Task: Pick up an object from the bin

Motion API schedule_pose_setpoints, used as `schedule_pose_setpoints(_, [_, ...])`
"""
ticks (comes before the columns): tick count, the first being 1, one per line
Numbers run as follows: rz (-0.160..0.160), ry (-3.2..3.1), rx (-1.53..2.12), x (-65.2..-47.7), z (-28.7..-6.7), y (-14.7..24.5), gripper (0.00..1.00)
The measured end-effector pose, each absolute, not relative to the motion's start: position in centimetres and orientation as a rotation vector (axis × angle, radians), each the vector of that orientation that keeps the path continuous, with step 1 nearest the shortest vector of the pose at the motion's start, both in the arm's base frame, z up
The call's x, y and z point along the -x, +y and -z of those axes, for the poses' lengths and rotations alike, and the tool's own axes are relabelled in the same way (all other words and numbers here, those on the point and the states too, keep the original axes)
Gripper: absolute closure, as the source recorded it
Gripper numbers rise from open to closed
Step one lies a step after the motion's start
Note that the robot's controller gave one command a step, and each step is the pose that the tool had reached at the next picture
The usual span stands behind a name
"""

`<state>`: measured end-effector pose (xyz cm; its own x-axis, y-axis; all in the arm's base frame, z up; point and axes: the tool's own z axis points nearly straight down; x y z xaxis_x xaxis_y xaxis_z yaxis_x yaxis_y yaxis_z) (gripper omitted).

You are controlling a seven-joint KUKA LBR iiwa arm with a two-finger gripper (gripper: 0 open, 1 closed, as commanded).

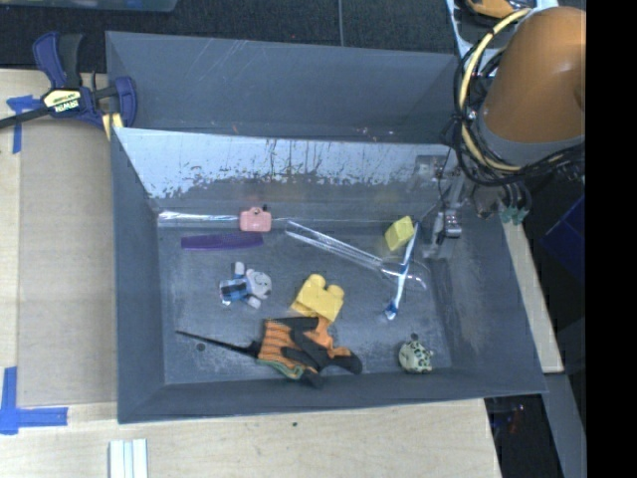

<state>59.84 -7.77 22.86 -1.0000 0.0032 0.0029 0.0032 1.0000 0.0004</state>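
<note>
My gripper (445, 225) hangs low at the bin's right side, close to the right wall. Just to its left lies a small yellow block (399, 233). A blue-and-white toothbrush (401, 282) runs from beside the gripper down towards the bin floor, its blue tip lowest. Whether the gripper touches it I cannot tell. A clear plastic rod (333, 243) lies slantwise from the bin's middle towards the toothbrush.
A larger yellow brick (318, 297) sits mid-bin above an orange-and-black striped toy (297, 349). A speckled ball (415, 356) rests front right. At the left lie a pink piece (256, 220), a purple stick (221, 241) and a small white-blue figure (245, 286).
</note>
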Motion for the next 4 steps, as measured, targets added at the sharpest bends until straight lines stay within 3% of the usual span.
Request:
schedule_pose_setpoints(1, [-0.001, -3.146, 0.002, -60.0, -23.3, -7.7, 0.0])
schedule_pose_setpoints(2, [-0.002, -3.15, -0.092, -61.5, -14.9, -4.7, 0.0])
schedule_pose_setpoints(3, [-0.004, -3.15, -0.175, -62.2, -14.1, -2.9, 0.0])
schedule_pose_setpoints(4, [-0.004, -3.142, -0.263, -62.7, -13.0, -11.7, 0.0])
